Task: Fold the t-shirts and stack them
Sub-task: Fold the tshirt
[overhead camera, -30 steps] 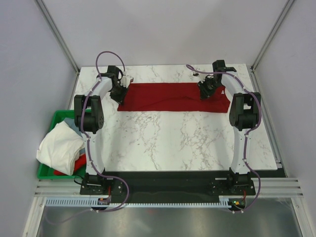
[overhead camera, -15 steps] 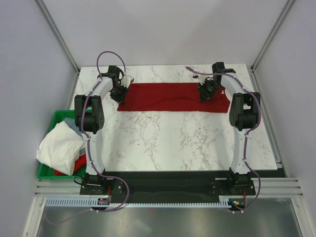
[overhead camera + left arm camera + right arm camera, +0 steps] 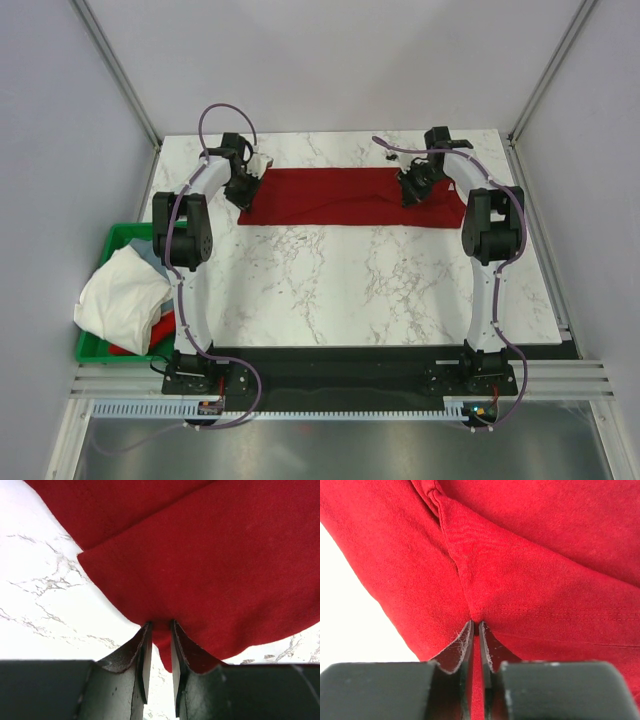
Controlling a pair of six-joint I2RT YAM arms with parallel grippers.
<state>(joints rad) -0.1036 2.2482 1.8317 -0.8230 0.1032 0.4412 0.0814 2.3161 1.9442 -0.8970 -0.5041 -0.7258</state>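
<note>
White veined marble tabletop (image 3: 350, 285) is crossed near its far edge by a soft dark red knit t-shirt (image 3: 340, 195), folded flat, one end pinched in the right gripper, the left gripper (image 3: 160, 630) slightly open at the other. Crumpled white cloth (image 3: 120, 290) is heaped in a green plastic bin (image 3: 120, 236) off the left edge.

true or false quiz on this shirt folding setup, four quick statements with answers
1. The left hand is slightly open at the dark red t-shirt. True.
2. The right hand is open over bare marble. False: it is shut on a pinch of the same shirt.
3. The dark red t-shirt lies flat near the far edge of the table. True.
4. The green bin sits at the right of the table. False: it sits at the left, with a white t-shirt heaped in it.
</note>
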